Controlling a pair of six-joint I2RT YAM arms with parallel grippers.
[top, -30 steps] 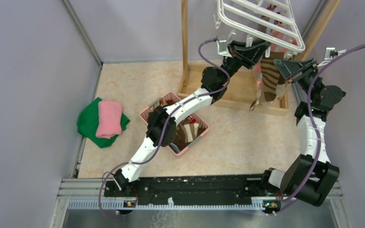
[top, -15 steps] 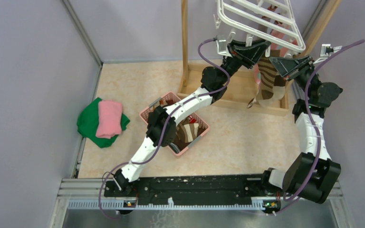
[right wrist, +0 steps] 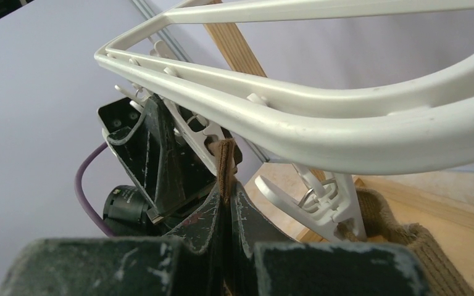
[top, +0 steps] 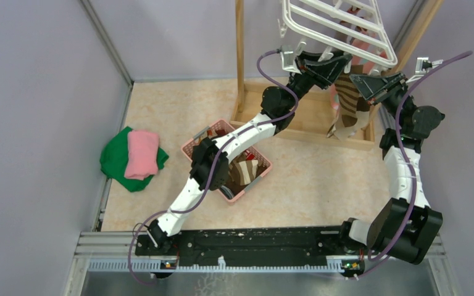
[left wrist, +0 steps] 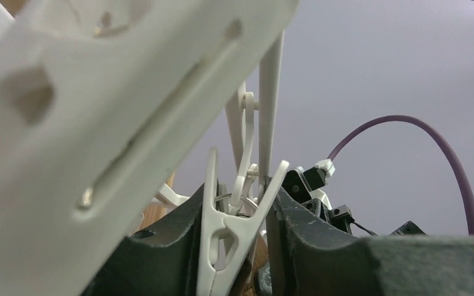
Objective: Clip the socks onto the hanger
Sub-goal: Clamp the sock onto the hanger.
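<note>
left gripper [top: 339,61] opening around clip [left wrist: 222,237] | right gripper [right wrist: 225,194] pinching sock [top: 347,105], still beside left | sock edge nears clip, clipping likely next

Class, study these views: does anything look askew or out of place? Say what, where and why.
The hanger looks slanted across the wooden stand instead of square to it. The left gripper is opening around one clip, and the right gripper holds a striped sock beneath. Nothing looks spilled or damaged.

hanger [right wrist: 345,132] frame overhead, wooden stand [top: 240,55] beside, pink basket [top: 188,145] mid-floor; floor [top: 173,105] open beyond
</note>
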